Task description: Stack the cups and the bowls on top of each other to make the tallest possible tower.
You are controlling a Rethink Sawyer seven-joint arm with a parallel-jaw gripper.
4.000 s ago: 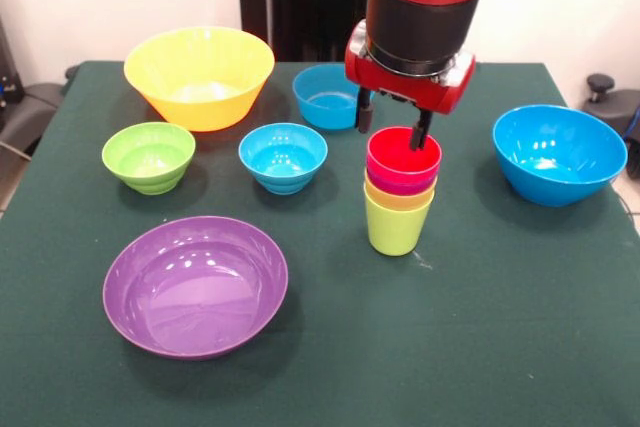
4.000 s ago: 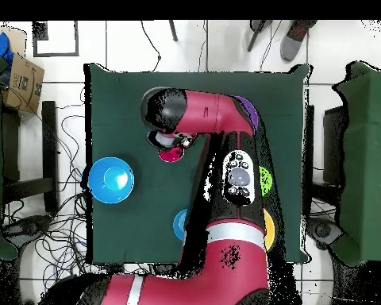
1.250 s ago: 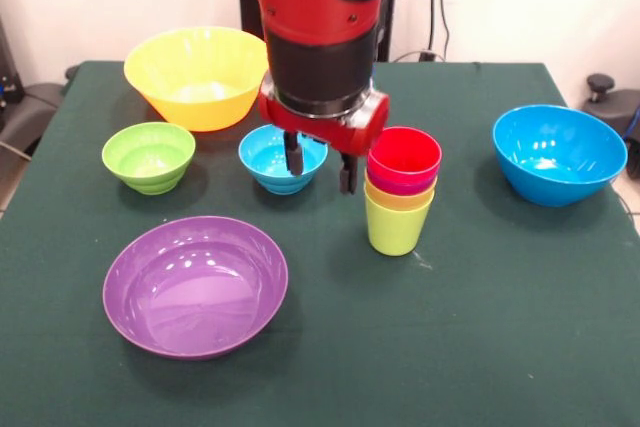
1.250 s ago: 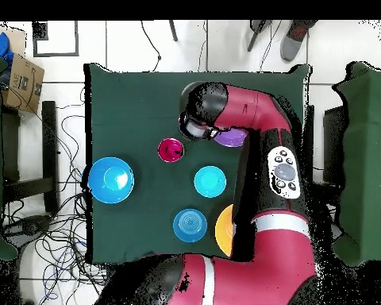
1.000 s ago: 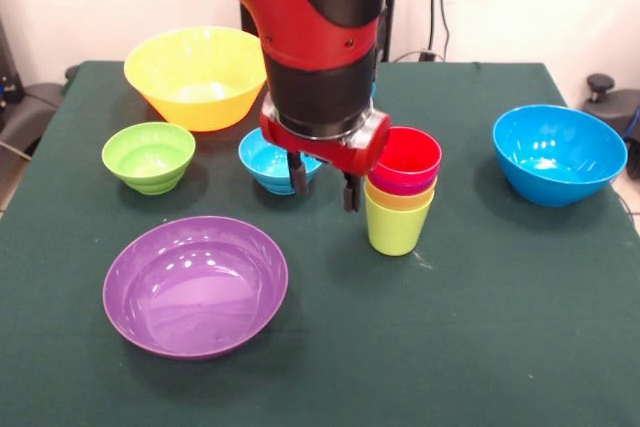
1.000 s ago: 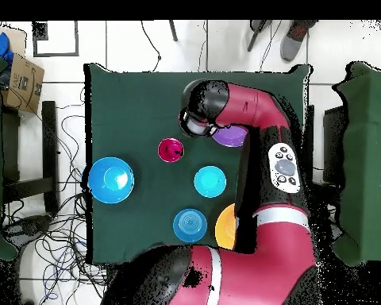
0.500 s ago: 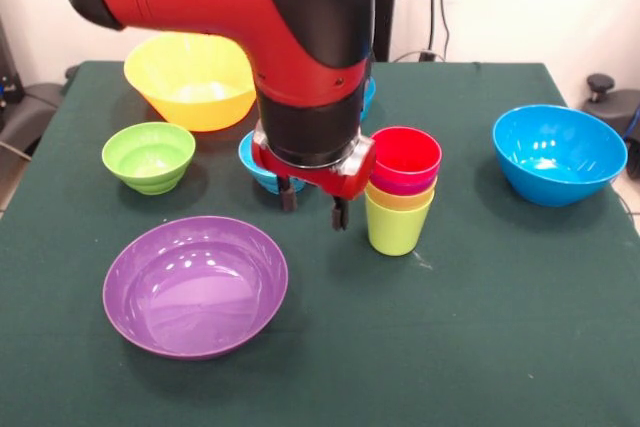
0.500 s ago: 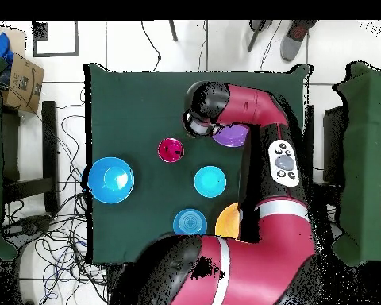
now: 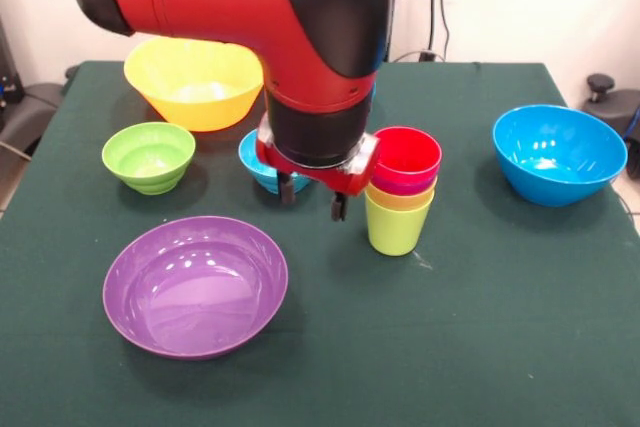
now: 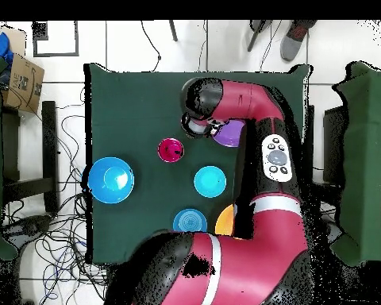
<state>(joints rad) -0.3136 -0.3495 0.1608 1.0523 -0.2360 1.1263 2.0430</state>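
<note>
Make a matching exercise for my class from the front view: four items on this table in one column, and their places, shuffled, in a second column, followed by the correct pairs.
Items
1. stack of nested plastic cups, red cup on top
2. wide shallow purple plastic bowl
3. large blue plastic bowl
4. small green plastic bowl

Places
A. far right of the green table
B. nearest the camera, left of centre
C. left side, just in front of the large yellow-orange plastic bowl
D. just right of the gripper

Pairs: 1-D, 2-B, 3-A, 4-C
</note>
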